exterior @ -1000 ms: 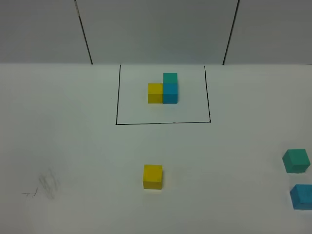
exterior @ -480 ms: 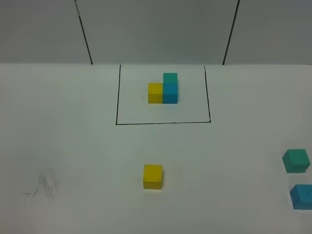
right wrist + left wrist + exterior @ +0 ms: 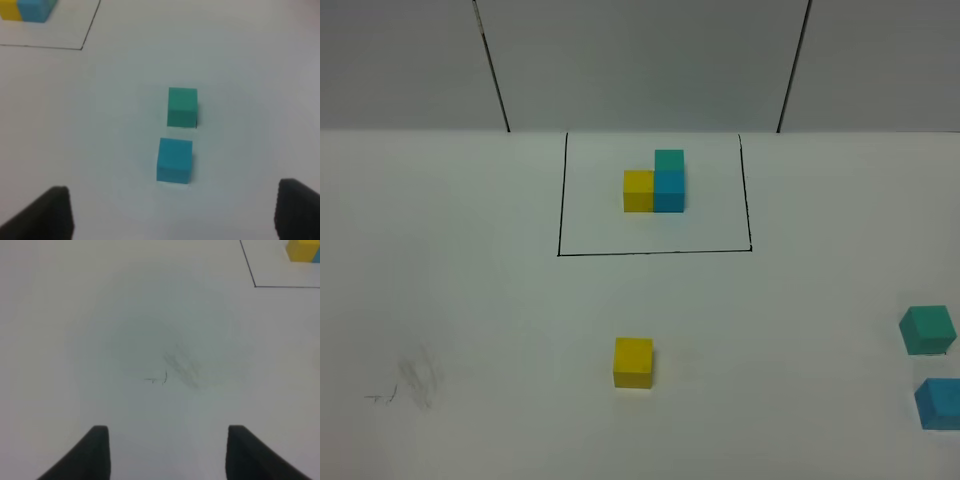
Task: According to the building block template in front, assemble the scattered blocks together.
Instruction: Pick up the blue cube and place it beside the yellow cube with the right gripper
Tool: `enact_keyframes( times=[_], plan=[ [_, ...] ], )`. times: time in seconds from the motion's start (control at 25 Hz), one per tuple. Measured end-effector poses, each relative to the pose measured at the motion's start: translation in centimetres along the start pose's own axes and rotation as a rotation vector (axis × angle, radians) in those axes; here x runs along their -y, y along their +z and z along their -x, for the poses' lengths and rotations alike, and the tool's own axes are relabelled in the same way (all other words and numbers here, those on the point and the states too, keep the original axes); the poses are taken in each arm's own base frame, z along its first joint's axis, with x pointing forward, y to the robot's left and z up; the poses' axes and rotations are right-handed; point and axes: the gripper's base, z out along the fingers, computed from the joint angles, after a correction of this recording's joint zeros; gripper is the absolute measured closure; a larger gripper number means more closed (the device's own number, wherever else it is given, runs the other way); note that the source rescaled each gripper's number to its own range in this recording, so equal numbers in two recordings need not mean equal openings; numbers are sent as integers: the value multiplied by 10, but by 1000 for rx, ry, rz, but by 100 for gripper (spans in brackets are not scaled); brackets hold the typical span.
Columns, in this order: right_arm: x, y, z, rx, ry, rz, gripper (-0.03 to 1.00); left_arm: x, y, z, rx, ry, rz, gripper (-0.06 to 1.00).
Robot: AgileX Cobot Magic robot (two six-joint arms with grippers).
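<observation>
1. White tabletop (image 3: 470,300), flat and matte. It carries everything listed below.

2. Thin black-line rectangle (image 3: 655,253), drawn on the far middle of the tabletop.

3. My left gripper (image 3: 167,435). Two dark fingertips stand apart with nothing between them, over bare table on the left side. They touch no block.

4. My right gripper (image 3: 175,192). Its dark fingertips are spread wider than the left pair and are empty, hanging over the right side of the table. Two loose cubes lie ahead of the gap.

5. Building block template (image 3: 655,185), inside the rectangle towards its far edge. A yellow cube is joined to a blue cube on its right, and a teal-green cube sits behind the blue one.

6. Scattered blocks, three plain cubes of equal size:
   a. Loose yellow cube (image 3: 633,361), alone at near centre, well outside the rectangle.
   b. Loose teal-green cube (image 3: 927,329), at the right edge of the table.
   c. Loose blue cube (image 3: 940,402), just nearer than the teal-green one. In the right wrist view a narrow gap separates them.

7. Faint grey scuff with a small pen scratch (image 3: 415,380), on the near left of the table, ahead of my left fingertips.
</observation>
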Motion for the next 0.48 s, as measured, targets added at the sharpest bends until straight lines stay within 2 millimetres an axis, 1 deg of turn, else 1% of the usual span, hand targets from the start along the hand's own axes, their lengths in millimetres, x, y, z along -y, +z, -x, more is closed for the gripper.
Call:
enact_keyframes(
  times=[0.12, 0.28, 0.36, 0.48],
  plan=[
    [0, 0, 0, 0, 8, 0, 30, 0, 0, 0, 0, 0, 0, 78],
    [4, 2, 1, -13, 41, -43, 30, 0, 0, 0, 0, 0, 0, 79],
    [5, 8, 6, -60, 51, -56, 30, 0, 0, 0, 0, 0, 0, 79],
    [8, 20, 23, -129, 39, -72, 30, 0, 0, 0, 0, 0, 0, 79]
  ],
)
